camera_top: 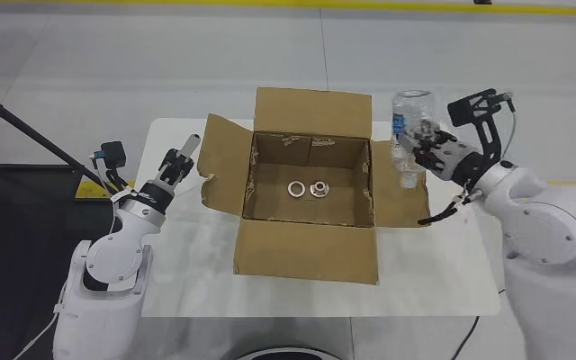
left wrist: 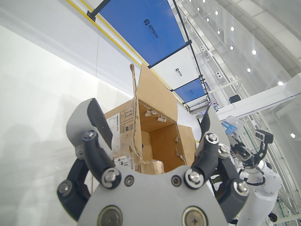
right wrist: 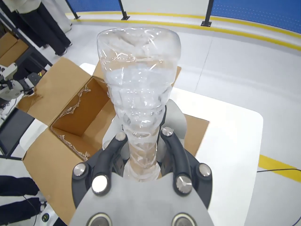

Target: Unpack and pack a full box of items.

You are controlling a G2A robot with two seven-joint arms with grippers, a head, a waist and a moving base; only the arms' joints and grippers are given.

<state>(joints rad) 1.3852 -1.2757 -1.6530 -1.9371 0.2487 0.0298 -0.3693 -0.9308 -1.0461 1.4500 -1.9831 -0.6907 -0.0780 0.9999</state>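
Top view, with wrist views. The right gripper (camera_top: 421,155) is clamped on the narrow neck end of a clear bottle (right wrist: 138,76), held base-outward over the side flap at 3 o'clock of the box (camera_top: 306,256). The bottle is outside the cavity and clear of the table (camera_top: 180,270). Two small ring-shaped items (camera_top: 307,189) lie side by side on the box floor near its centre. With so little inside, the step in hand is probably packing. The next move would then call for carrying the bottle past the flap toward the box's centre and lowering it into the cavity before release. The left gripper (left wrist: 151,118) sits at 9 o'clock of the box, its jaws apart and holding nothing. Materials: the bottle is thin, crinkled transparent plastic, ribbed and tapering, likely light and easily dented. The box is brown corrugated card with torn tape remnants along its rims and four splayed flaps
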